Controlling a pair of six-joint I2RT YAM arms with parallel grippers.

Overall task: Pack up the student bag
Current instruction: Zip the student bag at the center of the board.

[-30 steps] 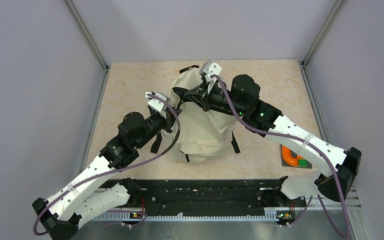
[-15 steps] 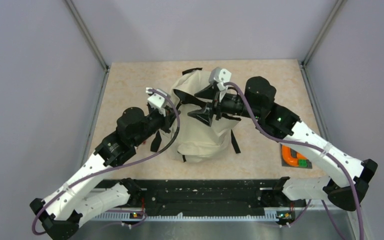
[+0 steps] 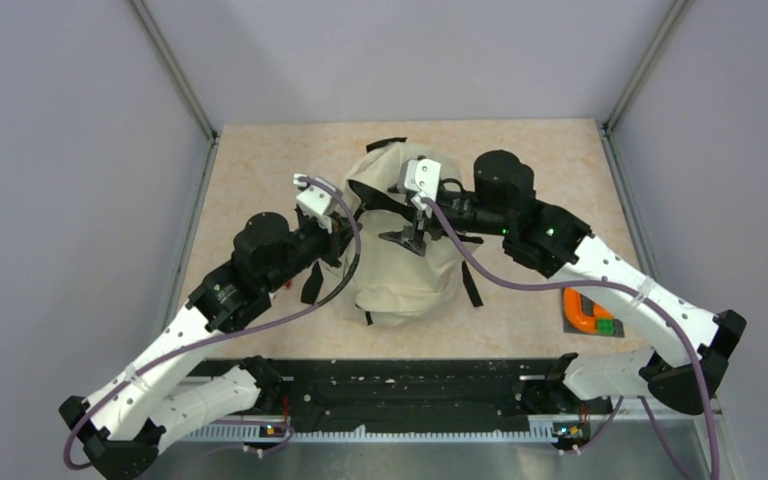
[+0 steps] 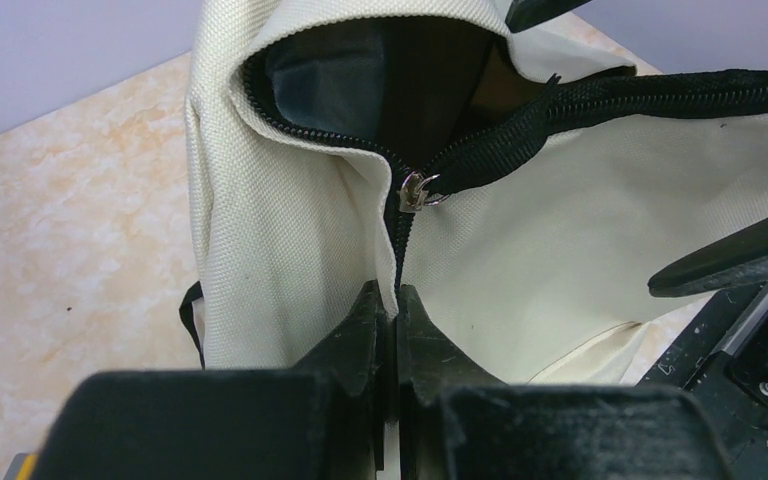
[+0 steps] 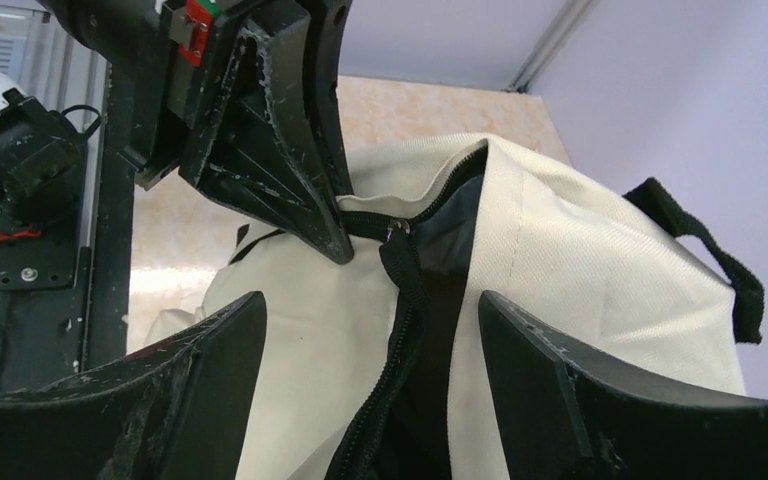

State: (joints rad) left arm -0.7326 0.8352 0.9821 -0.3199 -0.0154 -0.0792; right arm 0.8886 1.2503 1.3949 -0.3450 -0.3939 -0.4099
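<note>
The student bag [image 3: 405, 275], a cream fabric backpack with black straps, stands mid-table with its zipper partly undone and the dark inside showing [image 4: 400, 80]. My left gripper [image 4: 388, 300] is shut on the bag's cream fabric at the zipper seam, just below the metal zipper pull [image 4: 416, 190]; from above, that left gripper [image 3: 344, 232] sits at the bag's left side. My right gripper [image 5: 370, 300] hangs open over the zipper opening, nothing between its fingers [image 5: 225, 345]. In the top view the right gripper [image 3: 409, 238] is over the bag's upper middle.
An orange piece on a grey plate [image 3: 586, 312] lies at the right near the right arm. A black rail [image 3: 410, 385] runs along the near edge. Grey walls enclose the table [image 3: 260, 170] on three sides. The bag's black carry handle [image 5: 725, 260] sticks out at the back.
My right gripper has opened and let go of the bag's top edge, then drifted toward the near edge over the opening. The bag's top has sagged lower. The left gripper kept its pinch.
</note>
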